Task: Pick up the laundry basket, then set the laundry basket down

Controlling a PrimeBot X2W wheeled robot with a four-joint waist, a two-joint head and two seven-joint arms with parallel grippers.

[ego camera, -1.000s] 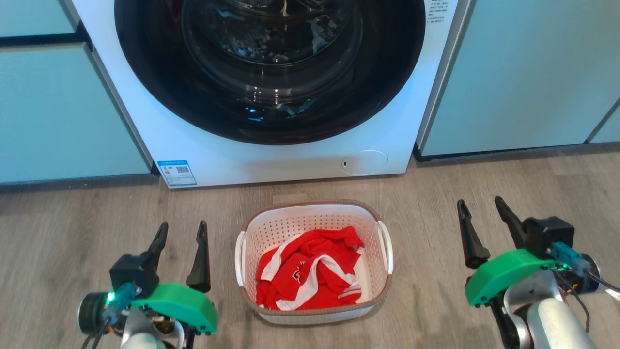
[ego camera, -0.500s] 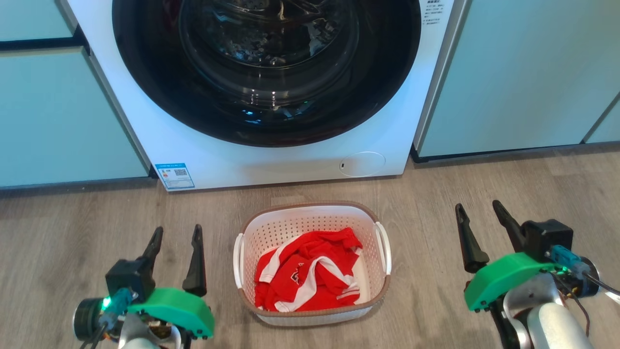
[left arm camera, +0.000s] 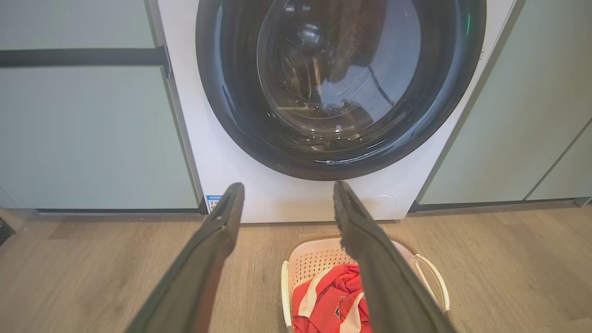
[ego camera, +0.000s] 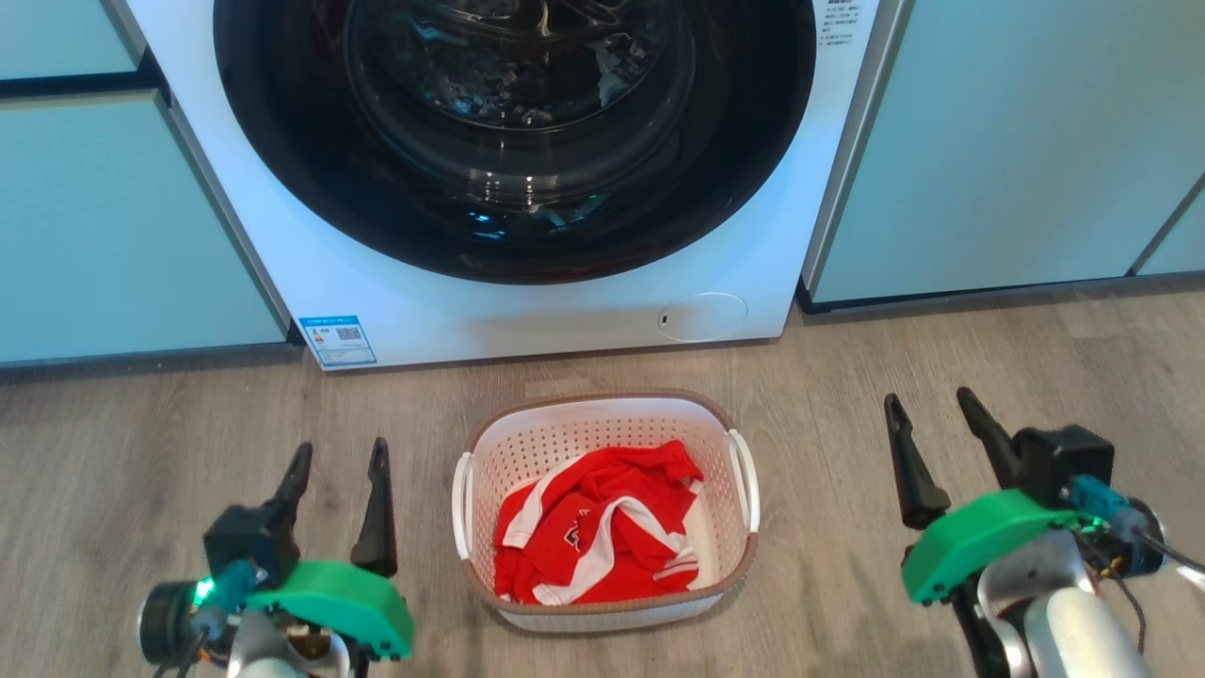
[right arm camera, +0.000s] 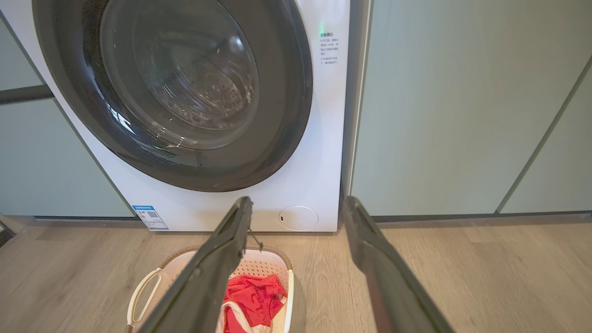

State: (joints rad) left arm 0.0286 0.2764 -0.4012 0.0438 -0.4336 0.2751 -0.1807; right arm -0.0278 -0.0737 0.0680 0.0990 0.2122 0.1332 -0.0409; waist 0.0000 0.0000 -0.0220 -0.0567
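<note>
1. The laundry basket (ego camera: 584, 435) stands on the wooden floor (ego camera: 847, 377), just in front of the washing machine (ego camera: 527, 320), with a red and white garment (ego camera: 602, 527) inside.
2. The left gripper (ego camera: 340, 445) hovers near the basket's left handle (ego camera: 461, 504), not touching it, with its fingers apart and empty.
3. The right gripper (ego camera: 927, 395) is well apart from the right handle (ego camera: 748, 480), and its fingers are also spread and empty.

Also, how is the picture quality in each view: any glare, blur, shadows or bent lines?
Head view: sharp, evenly lit; reflections on the washer door, a faint shadow beside the basket. Left wrist view: near fingers soft, cabinet edges lean from the wide lens. Right wrist view: fingers soft too, pale glare on the door glass.
</note>
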